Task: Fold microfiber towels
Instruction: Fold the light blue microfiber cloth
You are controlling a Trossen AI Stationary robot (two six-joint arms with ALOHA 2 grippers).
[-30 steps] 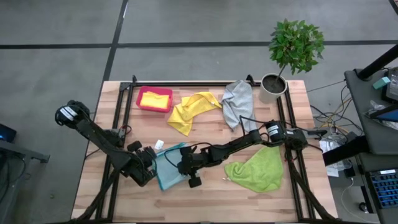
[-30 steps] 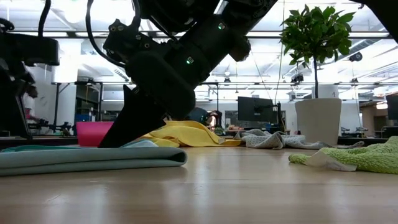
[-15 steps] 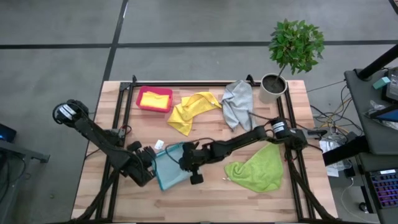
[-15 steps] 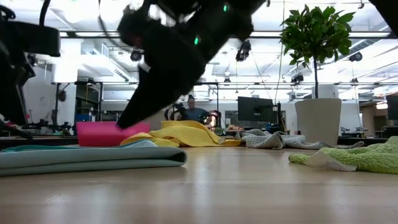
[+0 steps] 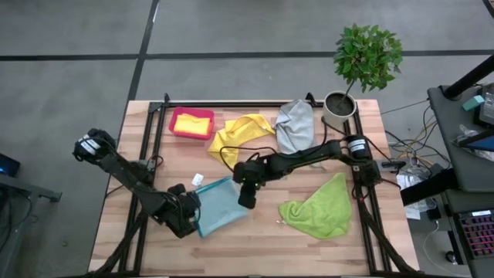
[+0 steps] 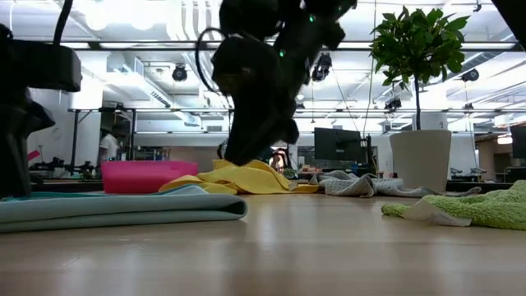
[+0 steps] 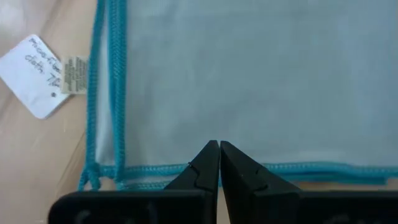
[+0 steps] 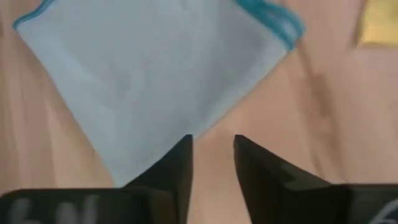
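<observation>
The light blue towel [image 5: 218, 203] lies folded flat on the table near its front, left of centre; it also shows in the low view [image 6: 123, 210]. My left gripper [image 7: 219, 149] is shut, its tips over the towel's hemmed left edge [image 7: 249, 169]. In the high view my left gripper [image 5: 187, 218] is at the towel's left side. My right gripper [image 8: 212, 144] is open and empty, raised above the table past the towel's right corner [image 5: 247, 197]. My left gripper's shut fingertips [image 7: 211, 155] stand over the blue towel's hemmed edge, coming from the table's left side. I cannot tell whether they touch the cloth.
A yellow towel [image 5: 193, 123] lies in the pink bin [image 5: 174, 122] at the far left. Another yellow towel [image 5: 243, 133] and the grey towel [image 5: 296, 127] lie at the far middle. The lime green towel [image 5: 320, 208] lies at the near right. A potted plant [image 5: 340, 106] stands at the far right.
My right gripper has risen off the blue towel's near right part and gone toward the table's far edge and right. The towel stays folded flat where it was.
</observation>
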